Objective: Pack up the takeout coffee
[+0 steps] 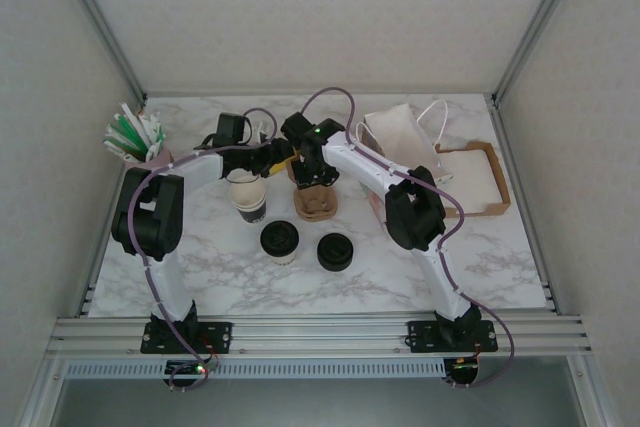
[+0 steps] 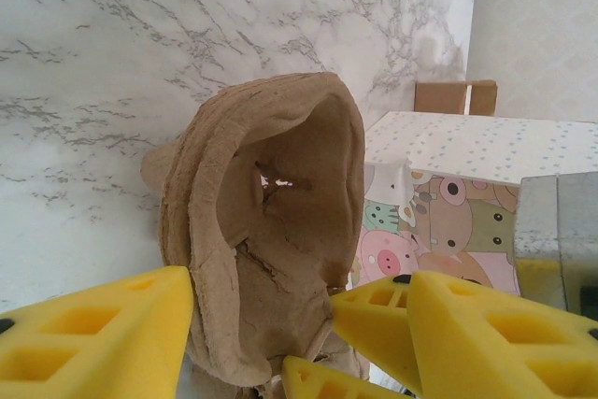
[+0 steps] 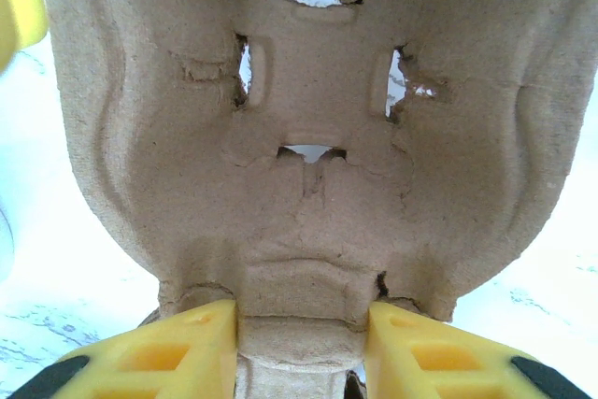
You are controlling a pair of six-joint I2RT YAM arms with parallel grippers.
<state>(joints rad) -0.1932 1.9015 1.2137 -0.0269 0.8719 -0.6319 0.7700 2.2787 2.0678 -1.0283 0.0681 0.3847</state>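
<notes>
At mid-table, right hand clamps the pulp carrier (left hand open beside it).

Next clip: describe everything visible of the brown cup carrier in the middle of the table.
The cup carrier is moulded brown paper pulp, rough and fibrous, with ragged, torn-looking edges. Its deep rounded well has four small slits set in a cross, with light showing through them. It sits near the middle of the marble table. The right gripper clamps a ridge at its rim between yellow fingers. The left gripper has its jaws spread to either side of it, and contact is unclear. I cannot tell whether it rests on the table.
</notes>
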